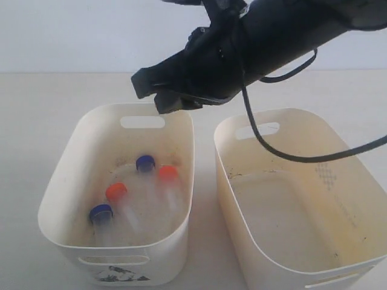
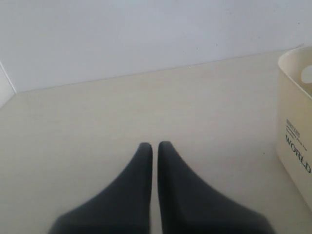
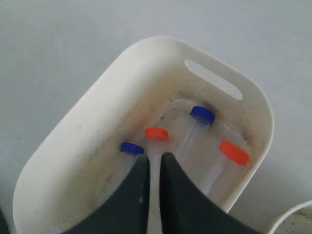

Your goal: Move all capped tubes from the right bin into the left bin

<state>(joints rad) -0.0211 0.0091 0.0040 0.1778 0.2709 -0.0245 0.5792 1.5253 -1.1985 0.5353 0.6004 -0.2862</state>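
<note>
Two cream-white rounded plastic bins with slot handles stand side by side on the pale bench (image 1: 36, 109). I count four slim clear plastic capped tubes (image 1: 116, 191), all lying in the left bin (image 1: 91, 142), the one with a dark print low on its front. Two have blue screw caps (image 1: 145, 162) and two have orange-red caps (image 1: 168, 173). The right bin (image 1: 363, 199), with a faint dotted diamond mark (image 1: 326, 175) on an inner wall, sits just beside it.

The right arm reaches across the middle, and its black right fingers (image 3: 155, 158) hang above the far end of the left bin, well apart from the tubes on the floor below. On my right wrist camera they are drawn almost together, with only a thin slit between them, and grip nothing. The left fingers (image 2: 155, 144) are pressed close and hold nothing, over the bench near the left bin's printed wall.

The tubes' clear bodies are hard to make out against the speckled floor. The right arm is cut off at the top of the exterior view, and a black cable (image 1: 272, 145) hangs in front of the right bin's back wall.
</note>
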